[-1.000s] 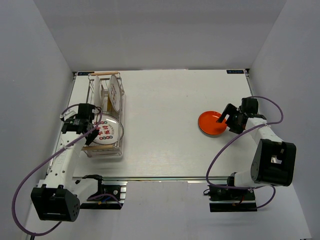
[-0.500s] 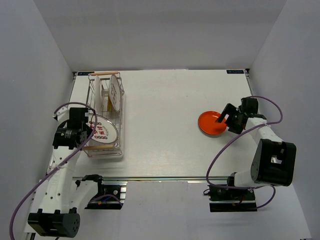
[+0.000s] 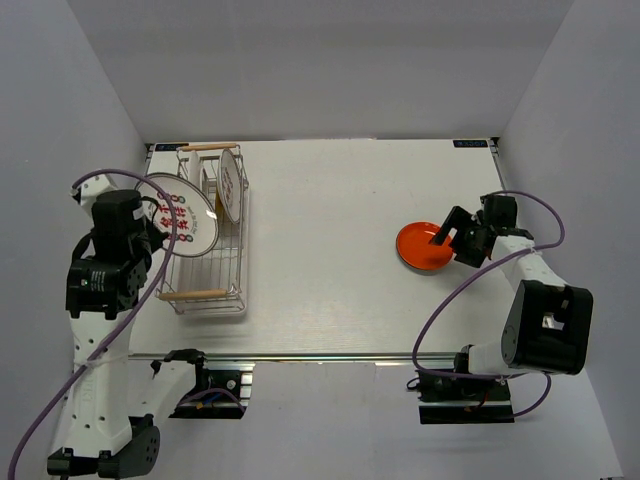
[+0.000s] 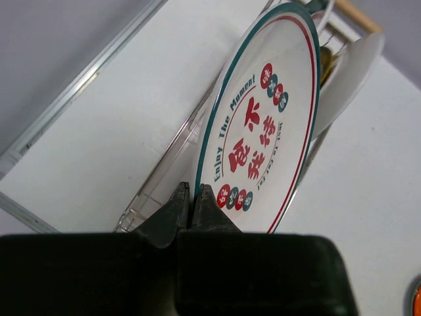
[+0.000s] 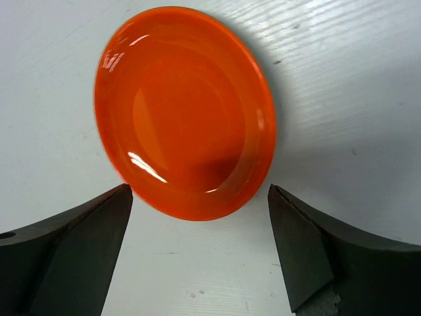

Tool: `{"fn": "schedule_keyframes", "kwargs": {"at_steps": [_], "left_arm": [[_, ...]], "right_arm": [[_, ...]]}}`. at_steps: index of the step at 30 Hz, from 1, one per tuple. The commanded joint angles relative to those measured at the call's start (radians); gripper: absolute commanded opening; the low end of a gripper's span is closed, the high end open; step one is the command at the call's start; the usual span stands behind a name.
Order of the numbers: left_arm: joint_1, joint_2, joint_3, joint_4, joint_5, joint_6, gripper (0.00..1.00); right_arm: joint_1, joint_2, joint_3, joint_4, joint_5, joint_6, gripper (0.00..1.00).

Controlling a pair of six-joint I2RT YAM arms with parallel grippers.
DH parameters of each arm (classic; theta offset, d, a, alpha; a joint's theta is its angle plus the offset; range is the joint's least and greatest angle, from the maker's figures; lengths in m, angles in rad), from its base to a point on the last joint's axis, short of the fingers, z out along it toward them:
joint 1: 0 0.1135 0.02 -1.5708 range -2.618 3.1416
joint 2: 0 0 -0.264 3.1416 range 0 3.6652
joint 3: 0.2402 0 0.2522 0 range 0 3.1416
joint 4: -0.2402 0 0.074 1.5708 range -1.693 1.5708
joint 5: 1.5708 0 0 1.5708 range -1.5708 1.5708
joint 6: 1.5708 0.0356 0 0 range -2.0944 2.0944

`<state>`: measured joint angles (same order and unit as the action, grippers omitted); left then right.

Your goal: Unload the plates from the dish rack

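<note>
My left gripper (image 3: 152, 232) is shut on the rim of the white plate with teal-red rings (image 3: 183, 226) and holds it tilted in the air above the left side of the dish rack (image 3: 228, 292). In the left wrist view my jaws (image 4: 191, 196) pinch the lower rim of this plate (image 4: 266, 128). A white plate with red-green marks (image 3: 231, 184) stands upright in the rack's far end. The orange-red plate (image 3: 423, 247) lies flat on the table at the right. My right gripper (image 3: 456, 240) is open, its jaws either side of the plate's near edge (image 5: 184, 112), not touching it.
The rack has wooden rod handles at the far end (image 3: 208, 147) and near end (image 3: 192, 294) and sits on a clear tray (image 4: 154, 187). A yellow-brown item (image 3: 212, 196) stands behind the upright plate. Grey walls close in left, right and back.
My left gripper has lifted the teal-red ringed plate up out of the rack's near end and carried it back and to the left. The right arm and orange-red plate have not moved.
</note>
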<state>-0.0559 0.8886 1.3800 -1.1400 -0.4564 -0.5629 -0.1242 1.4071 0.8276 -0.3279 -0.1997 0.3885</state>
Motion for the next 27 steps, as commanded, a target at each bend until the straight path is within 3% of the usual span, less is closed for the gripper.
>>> {"fn": "schedule_keyframes", "kwargs": {"at_steps": [1,6,8,13,20,27], "left_arm": [[-0.004,-0.014,0.094,0.098,0.085,0.109,0.00],[-0.004,0.018,0.076,0.287,0.495,0.210,0.00],[-0.004,0.044,0.044,0.354,0.595,0.227,0.00],[-0.013,0.124,-0.079,0.568,1.021,0.207,0.00],[-0.035,0.190,-0.251,0.793,1.217,0.112,0.00],[-0.119,0.223,-0.343,0.870,1.217,0.086,0.00]], "right_arm": [[0.001,-0.054,0.042,0.010,-0.094,-0.025,0.89],[0.001,-0.108,0.082,0.059,-0.336,-0.036,0.89],[0.011,-0.140,0.085,0.093,-0.421,-0.033,0.89],[0.049,-0.195,0.100,0.234,-0.653,-0.007,0.89],[0.196,-0.201,0.136,0.397,-0.739,0.068,0.89],[0.330,-0.117,0.189,0.431,-0.741,0.109,0.89]]}}
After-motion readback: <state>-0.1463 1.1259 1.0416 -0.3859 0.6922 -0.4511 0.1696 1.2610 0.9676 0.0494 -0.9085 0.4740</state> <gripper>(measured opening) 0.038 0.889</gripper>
